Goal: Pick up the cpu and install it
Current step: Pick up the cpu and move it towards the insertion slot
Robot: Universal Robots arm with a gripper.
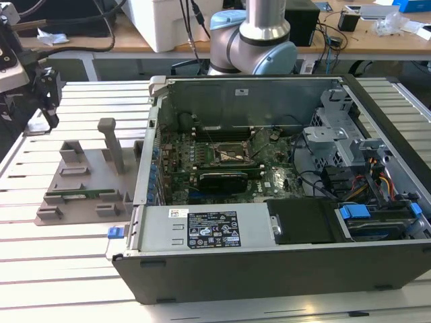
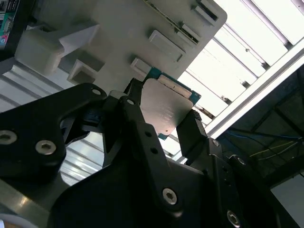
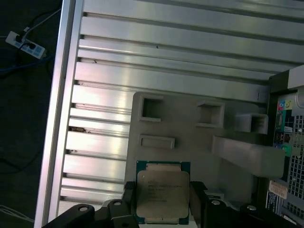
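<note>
- End effector (image 2: 164, 108) is pinching the cpu (image 3: 162, 192) by opposite edges, hovering above the grey tray (image 1: 81, 182) at the exterior view's left
- Pickup is looking done; seating it in the socket (image 1: 229, 156), well apart, is remaining

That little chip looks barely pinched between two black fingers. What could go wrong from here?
The gripper pinches the cpu by two opposite edges only, so it might slip or tilt while carried. The socket sits deep inside the case, with cables nearby; the arm could bump or snag something. If the cpu arrives slightly turned, it may not seat flat.
</note>
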